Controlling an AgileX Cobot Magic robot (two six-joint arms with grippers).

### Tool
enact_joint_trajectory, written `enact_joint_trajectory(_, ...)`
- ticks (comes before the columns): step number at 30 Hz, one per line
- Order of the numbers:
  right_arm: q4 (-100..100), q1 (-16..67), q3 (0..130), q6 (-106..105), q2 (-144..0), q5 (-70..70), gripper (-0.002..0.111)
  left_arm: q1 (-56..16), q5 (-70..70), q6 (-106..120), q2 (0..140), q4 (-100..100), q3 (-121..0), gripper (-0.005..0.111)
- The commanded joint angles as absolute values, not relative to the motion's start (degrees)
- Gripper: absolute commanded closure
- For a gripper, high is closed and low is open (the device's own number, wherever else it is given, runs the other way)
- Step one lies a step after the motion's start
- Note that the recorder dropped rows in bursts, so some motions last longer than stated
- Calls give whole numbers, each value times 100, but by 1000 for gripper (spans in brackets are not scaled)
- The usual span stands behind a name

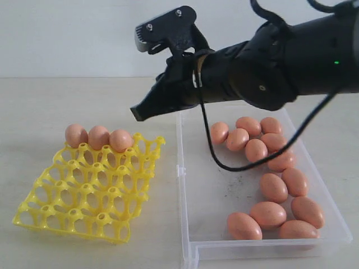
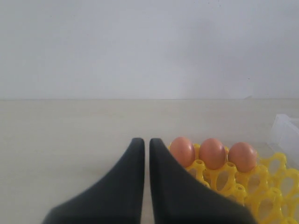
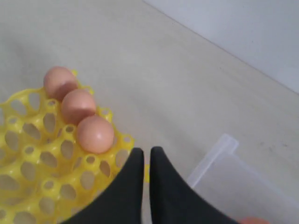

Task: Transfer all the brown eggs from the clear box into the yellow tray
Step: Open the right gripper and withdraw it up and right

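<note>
My right tool [image 1: 138, 114], jaws pressed together and holding nothing, hung above the gap between the yellow tray [image 1: 84, 197] and the clear box [image 1: 216, 188]. My left tool [image 2: 142, 141], likewise narrowed to a slit and empty, hovered beside the tray, near its filled row. Three brown eggs [image 1: 99, 137] sat side by side in the tray's row nearest the desk's [image 1: 33, 109] far edge. The other brown eggs lay loose in the box, mostly along its side farthest from the tray.
</note>
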State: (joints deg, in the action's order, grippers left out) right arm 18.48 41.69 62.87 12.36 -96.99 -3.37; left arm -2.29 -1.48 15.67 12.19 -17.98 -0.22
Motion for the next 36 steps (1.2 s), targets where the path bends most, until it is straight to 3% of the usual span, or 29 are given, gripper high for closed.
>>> enact_joint_trajectory(1,1852,4178,5561,1007,-9082,-323,108,-258,-215,1597,1237,-1828,0,103)
enact_joint_trajectory(13,1852,4178,3934,970,-7783,-227,109,-258,-215,1597,1237,-1828,0,103)
enact_joint_trajectory(25,2180,4167,3042,1245,-7661,-2108,109,-258,-211,1597,1237,-1828,0,103)
enact_joint_trajectory(36,6281,4167,2363,5953,-7439,-1964,109,-258,-201,1597,1237,-1828,0,103)
